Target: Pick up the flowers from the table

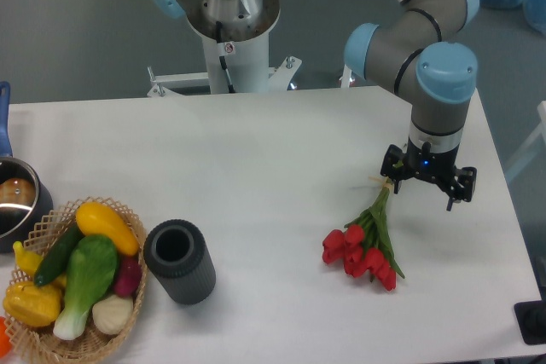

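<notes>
The flowers (365,253) lie on the white table (256,176) at the right. Their red blooms point toward the front and their thin green stems run up and to the right. My gripper (429,182) points straight down over the table at the stems' upper end. Its jaws look spread wide and open. In the image the stem tips meet the outline of the gripper's left finger (394,168). The fingertips are visible below the gripper body, but their height over the stems doesn't show, so I cannot tell whether anything touches.
A dark grey cylinder (178,261) stands at the front left. Next to it is a wicker basket (51,343) of vegetables. A metal pot (15,204) sits at the left edge. The robot's base (232,31) stands behind the table.
</notes>
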You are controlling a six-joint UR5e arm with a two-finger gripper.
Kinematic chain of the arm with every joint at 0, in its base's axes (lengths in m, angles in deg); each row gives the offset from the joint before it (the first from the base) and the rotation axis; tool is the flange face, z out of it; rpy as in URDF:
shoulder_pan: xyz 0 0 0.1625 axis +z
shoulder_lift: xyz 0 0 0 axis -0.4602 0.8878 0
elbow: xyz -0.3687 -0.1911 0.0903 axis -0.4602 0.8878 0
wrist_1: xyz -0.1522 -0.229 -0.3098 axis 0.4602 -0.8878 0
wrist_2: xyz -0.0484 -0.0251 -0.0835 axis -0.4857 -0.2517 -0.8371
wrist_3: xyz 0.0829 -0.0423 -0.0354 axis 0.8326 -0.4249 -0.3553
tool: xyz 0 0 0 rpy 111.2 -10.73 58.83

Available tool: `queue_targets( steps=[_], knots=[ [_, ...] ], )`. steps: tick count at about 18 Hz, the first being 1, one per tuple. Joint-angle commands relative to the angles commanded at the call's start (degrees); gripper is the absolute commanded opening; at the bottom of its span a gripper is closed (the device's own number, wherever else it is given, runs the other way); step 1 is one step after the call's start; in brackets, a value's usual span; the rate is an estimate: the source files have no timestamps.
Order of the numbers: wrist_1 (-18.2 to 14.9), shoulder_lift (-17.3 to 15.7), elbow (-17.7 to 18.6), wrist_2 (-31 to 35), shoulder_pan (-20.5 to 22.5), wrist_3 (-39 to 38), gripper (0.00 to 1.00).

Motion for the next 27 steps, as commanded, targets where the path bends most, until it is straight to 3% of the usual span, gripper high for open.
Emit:
queue_targets(
  steps=[8,18,27],
  knots=[
    [0.00,0.09,0.44,0.00,-0.70,-0.09,1.00],
    [0.09,0.61,6.59,-1.23,-0.70,0.00,1.00],
    [0.09,3.08,6.59,-1.49,-2.90,0.62,1.00]
  ],
)
